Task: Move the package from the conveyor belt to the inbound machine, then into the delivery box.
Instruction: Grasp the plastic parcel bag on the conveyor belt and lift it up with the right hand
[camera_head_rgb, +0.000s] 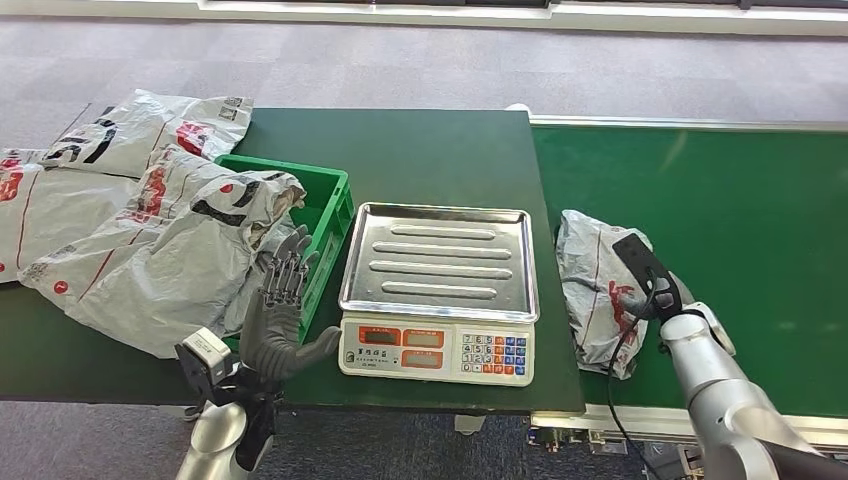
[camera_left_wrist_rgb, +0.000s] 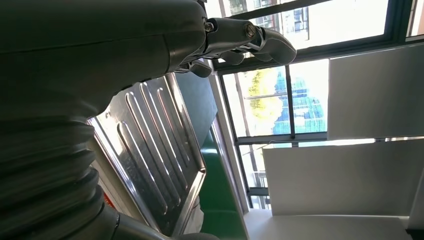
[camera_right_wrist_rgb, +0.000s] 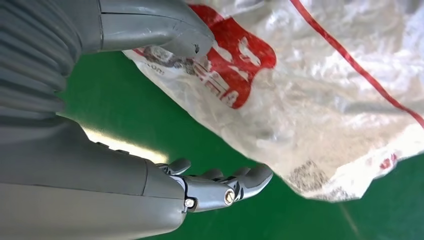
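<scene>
The package (camera_head_rgb: 598, 287), a crumpled grey-white plastic bag with red print, lies on the green conveyor belt (camera_head_rgb: 730, 200) just right of the scale. My right hand (camera_head_rgb: 650, 275) sits over the package's right side. In the right wrist view the thumb (camera_right_wrist_rgb: 165, 30) touches the package (camera_right_wrist_rgb: 325, 100) by its red print, while the fingers (camera_right_wrist_rgb: 225, 187) spread low over the belt, apart from the bag. The inbound scale (camera_head_rgb: 438, 262) has a bare steel tray. My left hand (camera_head_rgb: 280, 310) is raised with fingers spread and holds nothing, between the scale and the green crate (camera_head_rgb: 330, 205).
Several similar bags (camera_head_rgb: 150, 230) are piled in and over the crate and across the table's left side. The dark green table (camera_head_rgb: 420, 150) meets the belt at the scale's right. The scale's steel tray (camera_left_wrist_rgb: 150, 150) appears in the left wrist view, with windows beyond.
</scene>
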